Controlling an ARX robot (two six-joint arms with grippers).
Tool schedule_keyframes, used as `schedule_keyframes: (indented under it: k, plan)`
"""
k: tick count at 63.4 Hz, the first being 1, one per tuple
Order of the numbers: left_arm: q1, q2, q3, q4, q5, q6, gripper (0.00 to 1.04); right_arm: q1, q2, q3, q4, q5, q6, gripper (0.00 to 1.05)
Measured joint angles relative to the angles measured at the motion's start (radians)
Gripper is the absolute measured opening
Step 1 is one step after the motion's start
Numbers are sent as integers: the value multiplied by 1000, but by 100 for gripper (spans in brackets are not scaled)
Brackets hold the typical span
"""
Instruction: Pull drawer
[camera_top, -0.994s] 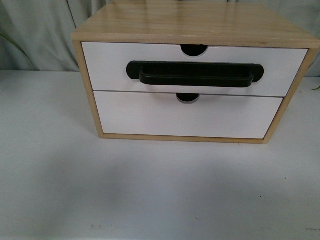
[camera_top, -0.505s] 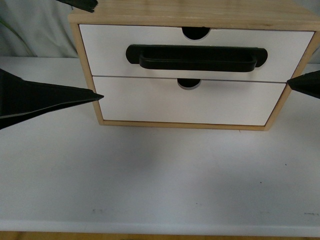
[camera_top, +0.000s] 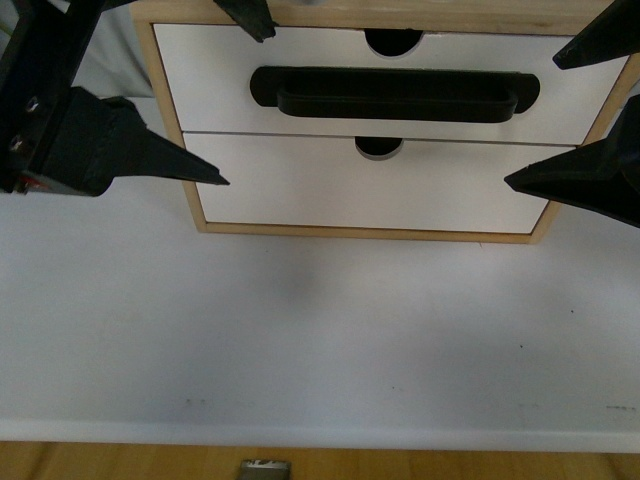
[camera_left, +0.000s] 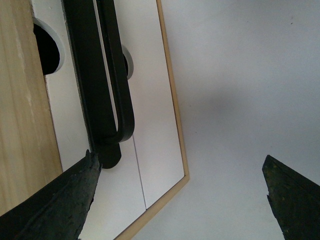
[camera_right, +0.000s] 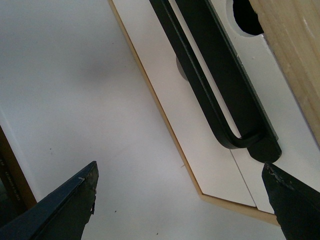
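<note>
Agape: left pincer (camera_top: 247, 110), right pincer (camera_top: 530, 122), before seemingly closed drawer (camera_top: 200, 90).

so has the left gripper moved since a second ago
Yes. The black left gripper came in from the left; its fingers now overlap the light wood cabinet.

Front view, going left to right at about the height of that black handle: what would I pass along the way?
The left gripper, open → the black bar handle on the drawer → the right gripper, also open.
</note>
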Motion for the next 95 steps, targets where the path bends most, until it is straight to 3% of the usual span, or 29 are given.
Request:
schedule_keyframes:
  k: [9, 40, 95]
  plan:
    - [-33, 31, 48, -17, -67, 17, 98, 3, 22, 19, 2, -4, -6, 96]
    - [-122, 113, 138, -83, -85, -18, 98, 20, 98, 50, 47, -14, -2, 96]
    - [-96, 243, 215, -80, -126, -13, 98, 74, 183, 142, 77, -52, 62, 96]
